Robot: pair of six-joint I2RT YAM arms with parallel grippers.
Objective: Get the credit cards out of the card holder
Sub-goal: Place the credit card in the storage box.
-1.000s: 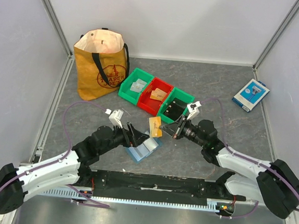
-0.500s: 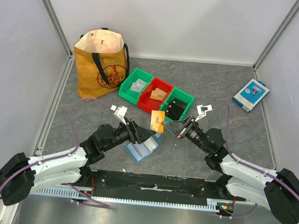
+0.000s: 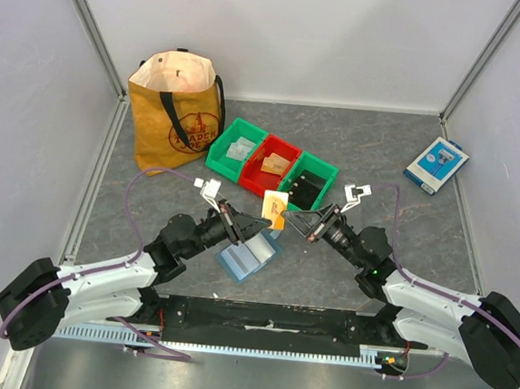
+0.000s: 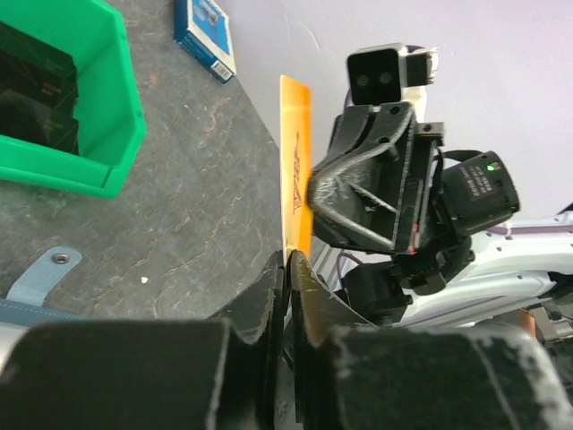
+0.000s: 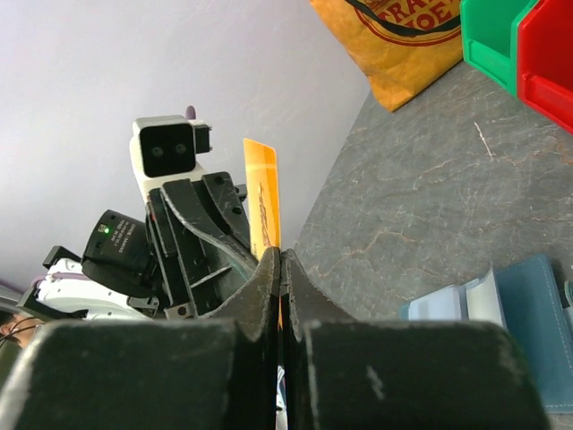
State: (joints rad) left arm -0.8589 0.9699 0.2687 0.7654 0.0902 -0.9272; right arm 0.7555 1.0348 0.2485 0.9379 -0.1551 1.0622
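Near the card holder, left hand and right hand pinch one orange card, almost wholly in view between them.

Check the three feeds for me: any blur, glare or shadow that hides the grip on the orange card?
Top external: even light, no glare, sharp, though the orange card is small. Left wrist: its own fingers are dark and blurred up close; the card and the right gripper beyond are crisp. Right wrist: own fingers soft too, card nearly edge-on against a bright wall.
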